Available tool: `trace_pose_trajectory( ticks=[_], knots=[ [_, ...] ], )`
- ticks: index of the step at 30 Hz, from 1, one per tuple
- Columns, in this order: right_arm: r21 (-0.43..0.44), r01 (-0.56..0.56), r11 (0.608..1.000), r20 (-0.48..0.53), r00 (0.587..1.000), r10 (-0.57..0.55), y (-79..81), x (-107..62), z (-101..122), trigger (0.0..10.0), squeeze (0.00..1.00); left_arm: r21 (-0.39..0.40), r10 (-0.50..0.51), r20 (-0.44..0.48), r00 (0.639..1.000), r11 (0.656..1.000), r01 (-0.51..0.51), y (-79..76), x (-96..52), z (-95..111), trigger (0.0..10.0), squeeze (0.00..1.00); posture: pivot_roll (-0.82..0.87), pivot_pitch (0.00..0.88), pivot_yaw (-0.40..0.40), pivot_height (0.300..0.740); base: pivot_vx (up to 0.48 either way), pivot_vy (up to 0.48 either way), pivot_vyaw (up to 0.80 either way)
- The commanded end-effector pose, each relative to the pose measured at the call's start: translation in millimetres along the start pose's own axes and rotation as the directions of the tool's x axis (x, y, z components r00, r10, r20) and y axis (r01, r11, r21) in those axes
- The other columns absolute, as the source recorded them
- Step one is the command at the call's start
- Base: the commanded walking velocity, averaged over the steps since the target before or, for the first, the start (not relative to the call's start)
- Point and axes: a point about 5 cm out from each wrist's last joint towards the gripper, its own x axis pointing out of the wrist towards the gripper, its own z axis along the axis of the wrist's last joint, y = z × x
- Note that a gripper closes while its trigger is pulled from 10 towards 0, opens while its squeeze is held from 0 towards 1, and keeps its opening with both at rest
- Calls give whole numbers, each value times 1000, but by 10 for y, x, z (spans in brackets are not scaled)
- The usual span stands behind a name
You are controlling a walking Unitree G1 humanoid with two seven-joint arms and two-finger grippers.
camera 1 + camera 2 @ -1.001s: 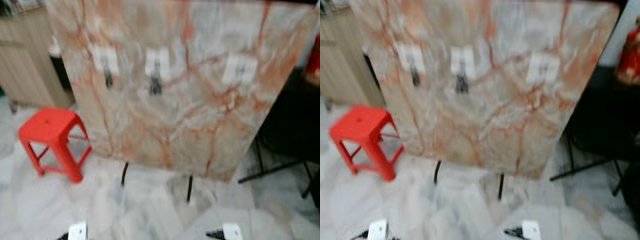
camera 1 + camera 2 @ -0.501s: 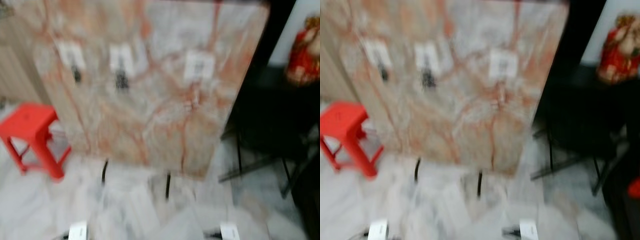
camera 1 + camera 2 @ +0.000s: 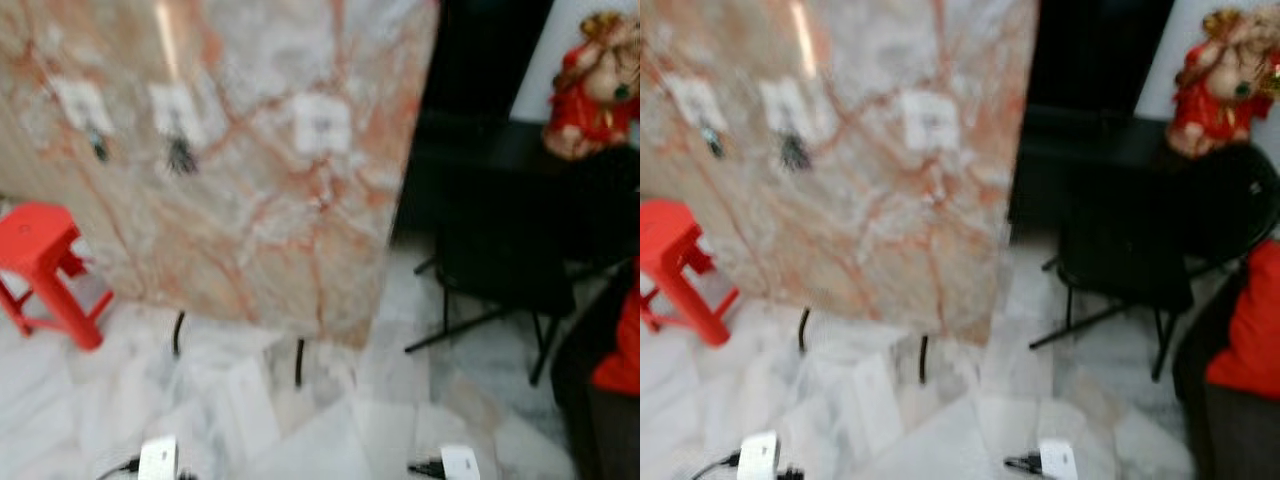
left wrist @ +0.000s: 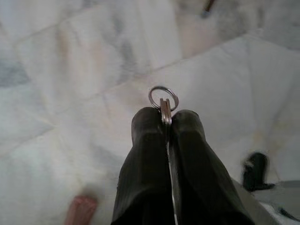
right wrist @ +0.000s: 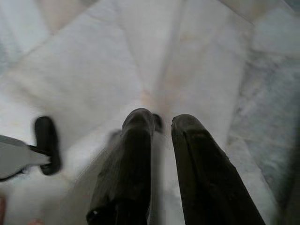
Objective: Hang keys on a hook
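Each gripper carries two long black fingers [image 4: 150,159] — smooth, rounded at the tips, widening toward the wrist. The right gripper's fingers [image 5: 131,164] look the same matte black — blunt-ended and thick.

one marble board [image 3: 250,200] with three white hook plates [image 3: 322,123]; dark things hang on two of them, too blurred to name. one red stool [image 3: 40,255]. one black folding chair [image 3: 500,250]. one red figurine [image 3: 590,85]. one key ring [image 4: 163,98], pinched in the left gripper [image 4: 165,119]. two grippers, counting the right gripper [image 5: 161,123].
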Motion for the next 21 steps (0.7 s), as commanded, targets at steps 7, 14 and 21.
trace_pose_trajectory(
  ticks=[7,14,21],
  knots=[
    [21,3,1000,16,1000,-3,-5,4,48,10000,0,62,6,128,992,998,-14,121,7,287,10000,0,-49,0,5,736,0,-53,0],
    [18,1,1000,14,1000,-2,-9,3,40,10000,0,53,-4,313,950,999,-13,-4,24,667,10000,0,-45,0,4,736,0,0,0],
    [13,-2,1000,16,1000,2,-16,1,31,10000,0,107,-42,645,763,994,-36,-199,-152,1211,10000,0,-36,0,-3,736,0,0,0]
  ],
)
